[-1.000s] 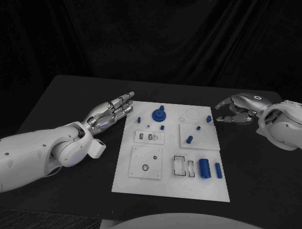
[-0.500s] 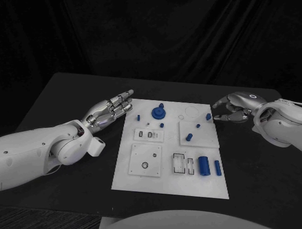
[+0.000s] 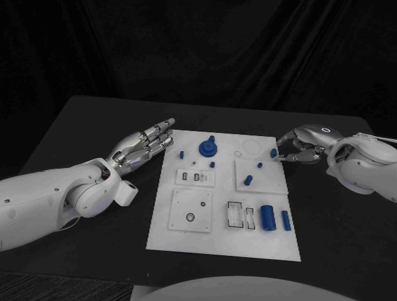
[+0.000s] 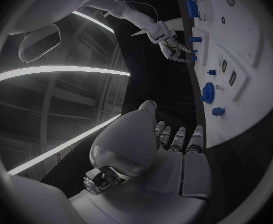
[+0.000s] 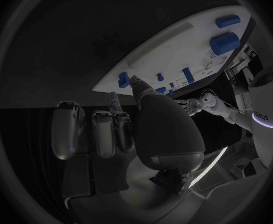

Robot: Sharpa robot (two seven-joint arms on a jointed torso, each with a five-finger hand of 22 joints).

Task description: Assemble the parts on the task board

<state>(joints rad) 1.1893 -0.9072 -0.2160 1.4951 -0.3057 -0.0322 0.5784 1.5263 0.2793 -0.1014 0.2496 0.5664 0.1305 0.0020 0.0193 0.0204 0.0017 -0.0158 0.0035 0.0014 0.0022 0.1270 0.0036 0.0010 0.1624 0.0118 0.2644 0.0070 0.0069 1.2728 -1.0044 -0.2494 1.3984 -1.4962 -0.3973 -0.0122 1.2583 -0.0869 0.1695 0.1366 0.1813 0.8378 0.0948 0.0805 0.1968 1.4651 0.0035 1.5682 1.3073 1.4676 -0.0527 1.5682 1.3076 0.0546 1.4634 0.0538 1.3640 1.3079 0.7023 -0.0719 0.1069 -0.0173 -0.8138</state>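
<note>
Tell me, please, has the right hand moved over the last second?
Yes. The right hand has moved down a little at the white board's far right edge, reaching the small blue peg there.

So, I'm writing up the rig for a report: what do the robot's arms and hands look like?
Both arms are smooth white shells with rounded, bulbous joints. The left arm carries a boxy white block near the wrist. The right arm has a thin pale cable along its top. Each ends in a silver metallic many-fingered hand: the left hand has segmented fingers, and the right hand bears a small glowing ring on its back.

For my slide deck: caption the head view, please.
Right hand reaches a small blue part at the task board edge.
</note>
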